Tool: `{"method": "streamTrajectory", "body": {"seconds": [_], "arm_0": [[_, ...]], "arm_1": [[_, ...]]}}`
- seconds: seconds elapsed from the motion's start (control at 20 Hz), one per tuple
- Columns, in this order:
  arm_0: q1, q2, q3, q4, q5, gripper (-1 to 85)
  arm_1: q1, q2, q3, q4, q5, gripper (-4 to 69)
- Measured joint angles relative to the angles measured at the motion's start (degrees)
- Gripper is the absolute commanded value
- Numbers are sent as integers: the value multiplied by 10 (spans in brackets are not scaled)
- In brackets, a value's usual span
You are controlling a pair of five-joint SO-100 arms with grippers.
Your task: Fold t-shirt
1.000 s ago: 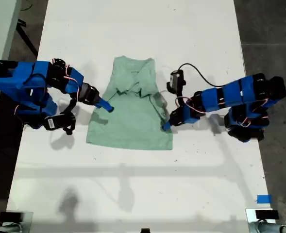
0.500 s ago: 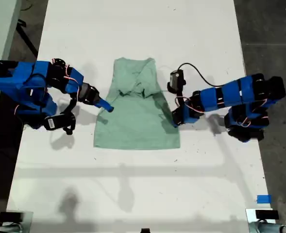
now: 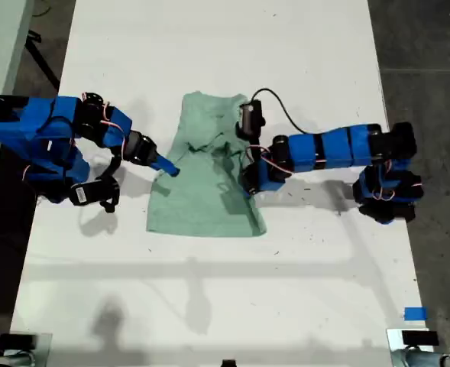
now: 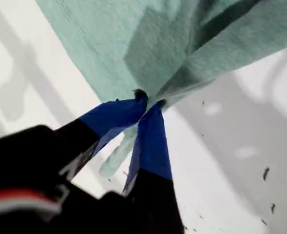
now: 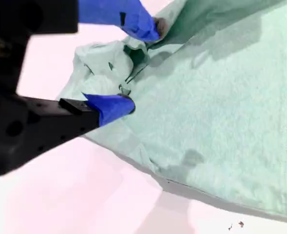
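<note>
Two blue-taped tips of my first pincer (image 4: 145,100) were pressed together on a fold of the t-shirt (image 4: 133,44). They pinched its edge, so that the pale mint cloth rose away from the tips and cast a grey shadow on the white desk (image 4: 260,146) beneath. My second pincer (image 5: 133,66) stood with its tips apart. Both blue tips hovered above the cloth, with a crumpled bunch of the shirt between them; the rest of the fabric spread flat beyond.

In the exterior view, my first pincer (image 3: 247,186) reached in from that view's right and sat over the shirt's middle, where the side it held was doubled over onto the body. My second pincer (image 3: 166,168) came from the exterior view's left and hovered over the shirt's edge on that side. The t-shirt (image 3: 202,210) lay near the middle of the desk (image 3: 209,306) between the two arms, hem toward the lower edge of the exterior view and rumpled around the collar. A small black camera (image 3: 250,118) with a looping cable rode on the first arm. A blue tape mark (image 3: 414,313) sat on the desk toward the exterior view's lower right, well apart from the shirt. Dark floor (image 3: 431,46) showed past the desk's edge.
</note>
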Motion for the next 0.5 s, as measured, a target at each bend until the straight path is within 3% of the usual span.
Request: {"method": "streamTrajectory", "body": {"seconds": [0.3, 0.35, 0.4, 0.5], "arm_0": [[1, 0, 7, 0, -4, 246], [1, 0, 7, 0, -4, 246], [1, 0, 7, 0, -4, 246], [1, 0, 7, 0, -4, 246]], "arm_1": [[-1, -184, -142, -20, 36, -13], [-1, -195, -143, -29, 41, 37], [-1, -199, -143, -33, 41, 200], [1, -204, -168, -27, 42, 260]]}}
